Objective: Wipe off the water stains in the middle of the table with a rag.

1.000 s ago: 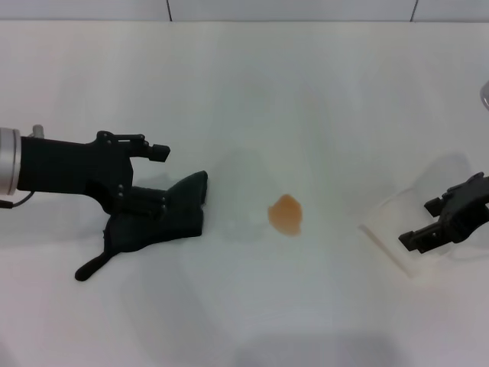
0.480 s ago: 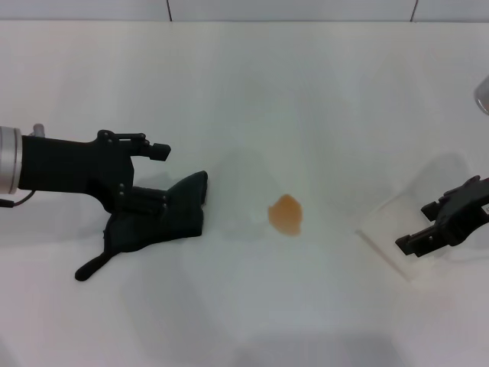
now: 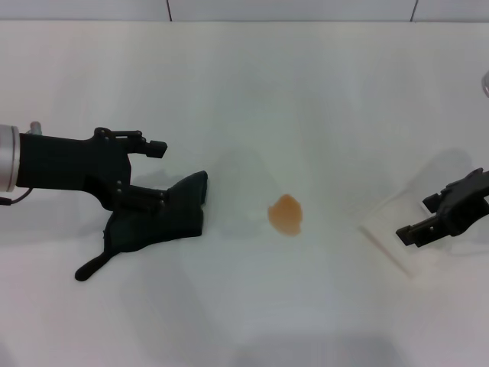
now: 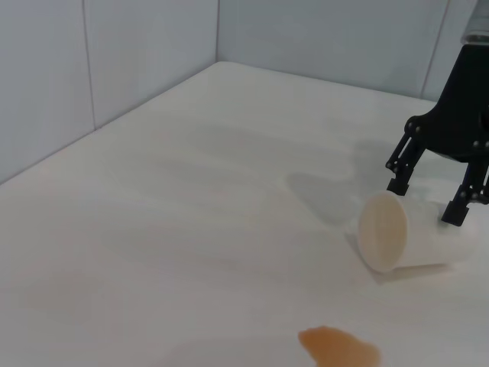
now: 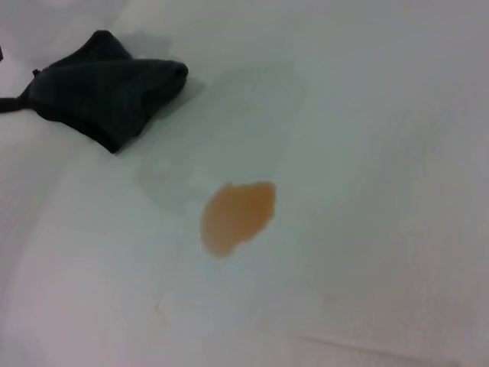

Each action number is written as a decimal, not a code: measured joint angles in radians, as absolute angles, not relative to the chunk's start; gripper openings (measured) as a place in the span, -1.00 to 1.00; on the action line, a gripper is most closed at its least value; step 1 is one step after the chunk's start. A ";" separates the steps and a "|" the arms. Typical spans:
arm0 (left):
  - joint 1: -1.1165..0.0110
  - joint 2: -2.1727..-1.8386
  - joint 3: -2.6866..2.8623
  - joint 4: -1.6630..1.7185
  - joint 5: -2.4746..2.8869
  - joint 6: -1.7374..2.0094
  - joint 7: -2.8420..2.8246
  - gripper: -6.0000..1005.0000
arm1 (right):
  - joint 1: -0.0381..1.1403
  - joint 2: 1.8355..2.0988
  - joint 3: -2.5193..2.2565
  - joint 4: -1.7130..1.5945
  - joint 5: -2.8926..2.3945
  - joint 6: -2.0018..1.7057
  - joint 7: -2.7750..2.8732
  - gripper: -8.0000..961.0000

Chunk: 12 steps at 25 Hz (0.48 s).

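A dark green-black rag (image 3: 157,222) lies crumpled on the white tabletop (image 3: 306,92) at about 9 o'clock from the centre in the head view, a thin tail-like strip trailing off toward 7 o'clock. The left hand (image 3: 153,172) reaches in from the 9 o'clock edge and sits over the rag's upper part: its fingers are spread apart, one raised clear of the cloth toward 12 o'clock, the other held above the fabric, so the hand is open and not clamped on the rag

An orange-tan water stain (image 3: 286,214), a small oval blotch, marks the middle of the tabletop, at 3 o'clock from the rag and apart from it, with bare white surface between them. The right wrist view shows the same blotch (image 5: 237,216) lying clear of the rag (image 5: 103,84)

At the 3 o'clock edge the right hand (image 3: 435,218) hangs with its fingers apart, open and holding nothing. The left wrist view shows that hand (image 4: 428,195) just above a white paper cup (image 4: 397,237) lying on its side, the fingers either side of it; whether they touch it cannot be told
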<state>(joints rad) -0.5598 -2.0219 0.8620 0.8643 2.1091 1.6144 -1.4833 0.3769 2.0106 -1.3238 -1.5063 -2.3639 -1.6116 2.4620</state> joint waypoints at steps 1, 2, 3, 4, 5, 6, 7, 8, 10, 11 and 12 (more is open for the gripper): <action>-0.560 -2.022 0.862 0.864 2.109 1.614 -1.483 0.77 | 0.378 2.011 -1.323 -1.506 -2.363 -1.612 2.461 0.65; -0.560 -2.022 0.862 0.864 2.109 1.613 -1.483 0.77 | 0.379 2.011 -1.322 -1.505 -2.362 -1.612 2.460 0.65; -0.560 -2.022 0.862 0.864 2.109 1.612 -1.483 0.77 | 0.381 2.010 -1.322 -1.503 -2.361 -1.614 2.459 0.65; -0.560 -2.022 0.862 0.864 2.109 1.611 -1.483 0.77 | 0.383 2.010 -1.322 -1.501 -2.359 -1.615 2.459 0.65; -0.560 -2.022 0.862 0.864 2.109 1.609 -1.483 0.77 | 0.387 2.010 -1.322 -1.494 -2.356 -1.618 2.459 0.65; -0.560 -2.022 0.862 0.864 2.109 1.606 -1.483 0.77 | 0.393 2.010 -1.323 -1.485 -2.351 -1.625 2.458 0.66; -0.561 -2.022 0.862 0.864 2.109 1.604 -1.483 0.77 | 0.393 2.010 -1.323 -1.485 -2.351 -1.625 2.458 0.66; -0.561 -2.022 0.862 0.864 2.109 1.603 -1.483 0.77 | 0.394 2.010 -1.323 -1.484 -2.350 -1.630 2.458 0.66; -0.561 -2.022 0.862 0.864 2.109 1.601 -1.483 0.77 | 0.395 2.010 -1.323 -1.483 -2.349 -1.631 2.459 0.66; -0.561 -2.022 0.862 0.864 2.109 1.601 -1.483 0.77 | 0.396 2.011 -1.321 -1.483 -2.349 -1.631 2.460 0.66; -0.561 -2.022 0.862 0.864 2.109 1.601 -1.483 0.77 | 0.396 2.011 -1.320 -1.483 -2.347 -1.631 2.461 0.66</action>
<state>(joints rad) -0.5611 -2.0218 0.8620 0.8635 2.1091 1.6007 -1.4833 0.3955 2.0106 -1.3197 -1.4834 -2.3473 -1.6309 2.4610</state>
